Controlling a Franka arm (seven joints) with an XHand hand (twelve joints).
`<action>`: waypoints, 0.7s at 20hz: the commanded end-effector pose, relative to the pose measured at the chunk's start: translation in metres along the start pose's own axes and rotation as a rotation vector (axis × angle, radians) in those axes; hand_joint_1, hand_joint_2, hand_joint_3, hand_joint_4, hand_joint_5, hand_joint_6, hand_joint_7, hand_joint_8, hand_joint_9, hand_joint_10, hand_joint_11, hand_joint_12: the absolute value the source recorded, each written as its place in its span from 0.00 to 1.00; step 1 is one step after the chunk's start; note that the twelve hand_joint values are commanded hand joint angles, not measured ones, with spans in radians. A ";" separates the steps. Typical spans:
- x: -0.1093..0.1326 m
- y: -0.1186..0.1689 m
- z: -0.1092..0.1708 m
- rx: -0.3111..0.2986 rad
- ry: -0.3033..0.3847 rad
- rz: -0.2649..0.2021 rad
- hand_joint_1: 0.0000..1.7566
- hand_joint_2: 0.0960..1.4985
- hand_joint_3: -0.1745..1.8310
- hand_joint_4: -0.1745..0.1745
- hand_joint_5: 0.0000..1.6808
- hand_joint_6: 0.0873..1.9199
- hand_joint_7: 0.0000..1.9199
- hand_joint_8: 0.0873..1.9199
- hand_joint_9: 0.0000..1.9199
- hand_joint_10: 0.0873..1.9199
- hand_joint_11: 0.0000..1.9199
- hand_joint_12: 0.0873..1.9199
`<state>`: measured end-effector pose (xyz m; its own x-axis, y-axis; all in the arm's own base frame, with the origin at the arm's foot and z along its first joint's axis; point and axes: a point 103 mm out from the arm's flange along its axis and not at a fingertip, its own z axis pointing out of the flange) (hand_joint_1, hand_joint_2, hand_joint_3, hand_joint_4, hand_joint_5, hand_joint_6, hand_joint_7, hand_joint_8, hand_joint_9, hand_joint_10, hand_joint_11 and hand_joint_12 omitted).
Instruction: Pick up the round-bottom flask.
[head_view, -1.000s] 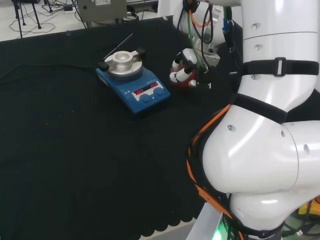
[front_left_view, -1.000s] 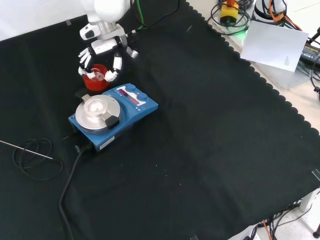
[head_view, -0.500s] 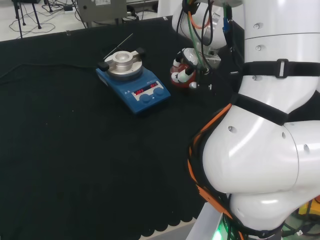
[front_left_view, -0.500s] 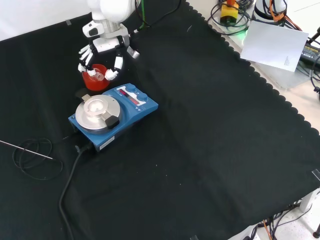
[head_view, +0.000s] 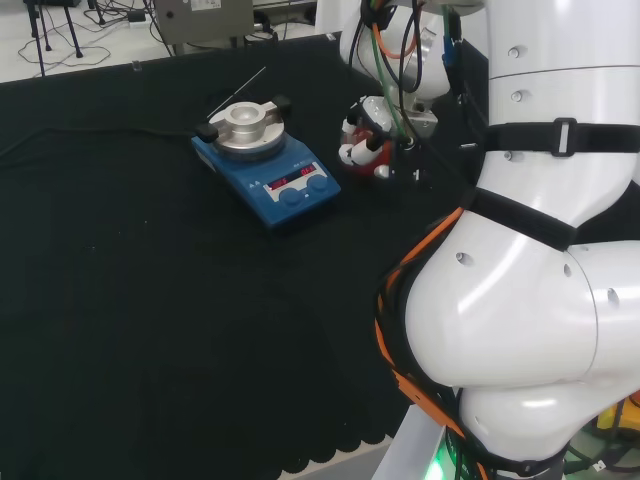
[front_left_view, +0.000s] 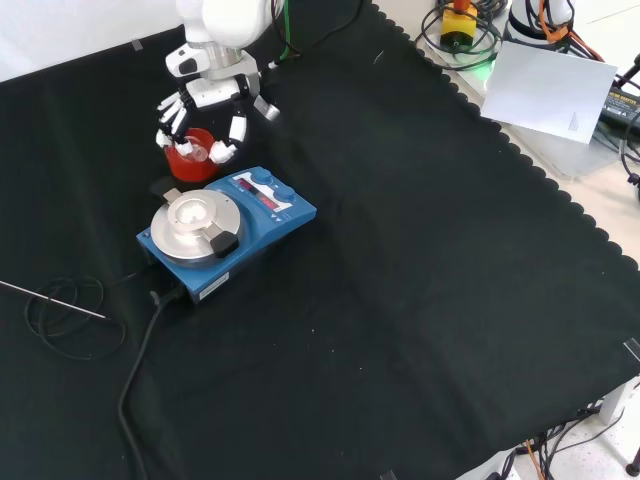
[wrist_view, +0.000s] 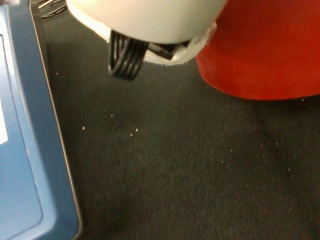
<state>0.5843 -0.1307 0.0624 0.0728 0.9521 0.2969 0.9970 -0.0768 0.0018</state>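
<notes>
Front view: the hand (front_left_view: 205, 110) hangs over the red stand (front_left_view: 190, 160), fingers (front_left_view: 236, 128) curled down around it on both sides, tips level with the rim. A bit of clear glass, the flask (front_left_view: 200, 152), glints at the stand's top between the fingertips. Whether the fingers actually touch the glass, I cannot tell; they cage it rather than visibly pinch it.

The blue hotplate (front_left_view: 225, 230) sits at five o'clock from the stand, just beside it, its round steel top (front_left_view: 195, 220) toward the view's lower left. A thin rod and coiled cable (front_left_view: 65, 315) lie well apart at eight o'clock on the black worktop (front_left_view: 420, 300).

Head view: hand (head_view: 365, 135) and stand (head_view: 372, 152) at three o'clock of the hotplate (head_view: 268, 165).

Wrist view: red stand wall (wrist_view: 265, 55) close, hotplate edge (wrist_view: 30, 150) beside it, cloth between them.
</notes>
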 end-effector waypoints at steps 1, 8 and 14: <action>0.000 0.001 0.002 0.003 -0.003 0.000 0.66 0.30 0.48 0.37 0.49 0.41 0.23 0.30 0.33 0.29 0.15 0.67; -0.001 0.002 0.003 -0.005 0.000 0.003 0.67 0.30 0.49 0.38 0.52 0.41 0.24 0.30 0.33 0.29 0.15 0.67; 0.000 0.002 -0.001 -0.066 -0.016 0.008 0.67 0.44 0.38 0.27 0.73 0.34 0.27 0.29 0.37 0.28 0.19 0.66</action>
<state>0.5867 -0.1320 0.0604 0.0780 0.9528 0.2933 0.9956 -0.0898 0.0269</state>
